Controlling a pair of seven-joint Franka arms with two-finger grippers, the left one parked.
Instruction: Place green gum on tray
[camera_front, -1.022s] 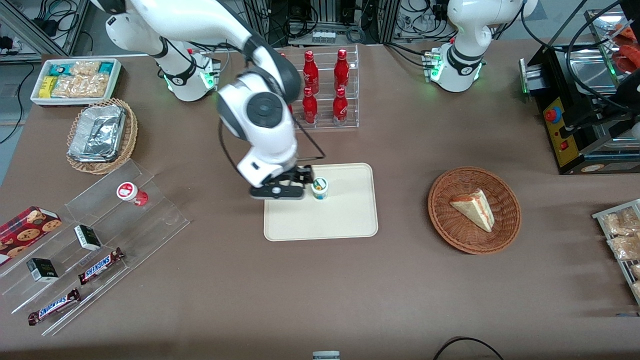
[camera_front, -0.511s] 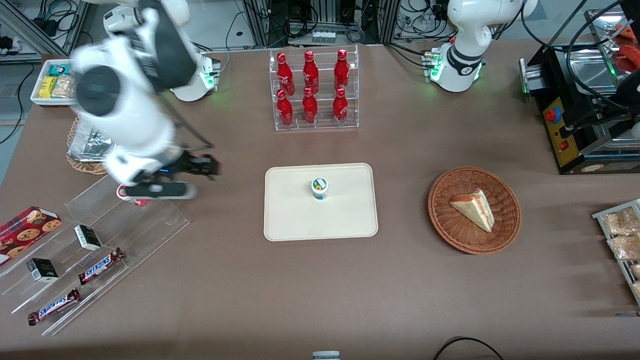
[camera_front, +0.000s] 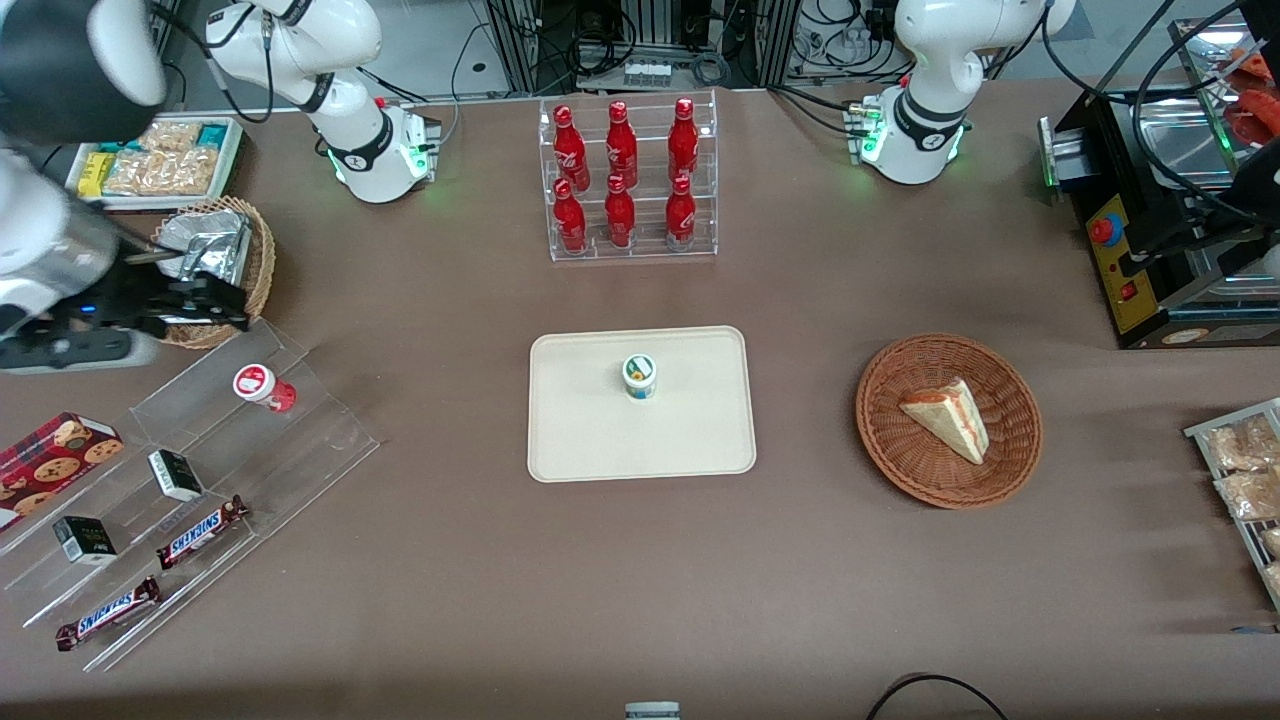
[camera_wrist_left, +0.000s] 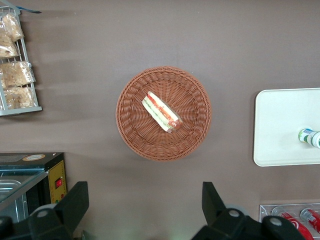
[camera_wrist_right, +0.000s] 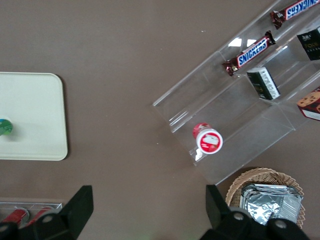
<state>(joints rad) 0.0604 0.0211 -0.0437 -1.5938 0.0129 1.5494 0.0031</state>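
A brown tabletop (camera_front: 640, 580) seen from the front, with a cream tray (camera_front: 690, 445) lying flat near its middle. The green gum (camera_front: 640, 376) stands upright on the tray, lid up, in the part of the tray farther from the front camera, with bare tray all around it. Nothing touches it.

The claw (camera_front: 205, 303) hangs well apart from the tray, toward the working arm's end of the tabletop, above the edge of a wicker basket (camera_front: 258, 262) that holds crumpled foil packets (camera_front: 205, 255). Its two fingers are spread wide and hold nothing (the wrist camera shows both dark fingertips (camera_wrist_right: 82, 202) far apart with only bare tabletop between them).

Just nearer the front camera than the claw sits a clear stepped display stand (camera_front: 300, 420). On its middle step stands a red-lidded bottle (camera_front: 262, 386), in line with small dark boxes (camera_front: 175, 474); a lower step carries Snickers bars (camera_front: 200, 530).

A clear rack of red bottles (camera_front: 622, 180) stands farther from the front camera than the tray. Toward the parked arm's end, a second wicker basket (camera_front: 900, 460) holds a wrapped sandwich wedge (camera_front: 950, 416).
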